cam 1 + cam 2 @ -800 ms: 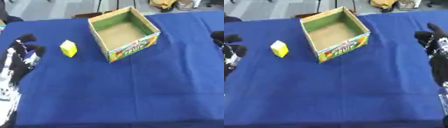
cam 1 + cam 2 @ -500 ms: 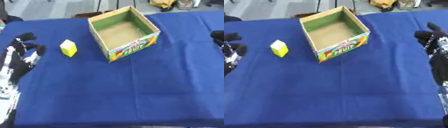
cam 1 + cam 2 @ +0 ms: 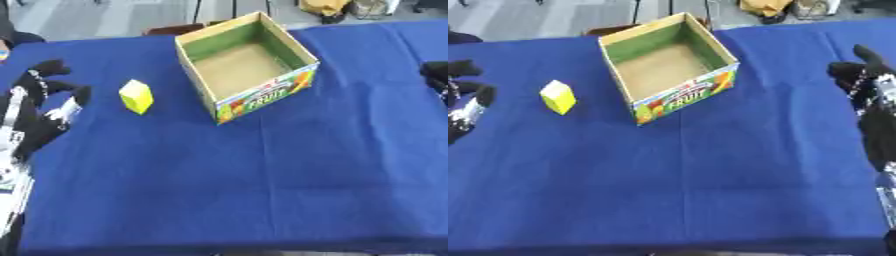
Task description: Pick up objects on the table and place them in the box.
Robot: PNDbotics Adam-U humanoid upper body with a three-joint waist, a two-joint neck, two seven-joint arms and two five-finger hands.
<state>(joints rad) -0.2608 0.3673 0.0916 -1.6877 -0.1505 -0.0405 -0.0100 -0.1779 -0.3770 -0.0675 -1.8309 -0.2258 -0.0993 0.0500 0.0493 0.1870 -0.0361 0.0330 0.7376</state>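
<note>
Little has changed over the last moment: the left hand (image 3: 44,107) has only crept a shade toward the yellow block (image 3: 136,96), fingers relaxed and empty, so the pick is not yet begun. The block stands on the blue bench (image 3: 262,190) at nine o'clock from the empty box (image 3: 248,65). Only the right eye view shows the whole right hand (image 3: 866,90), open, at three o'clock.
</note>
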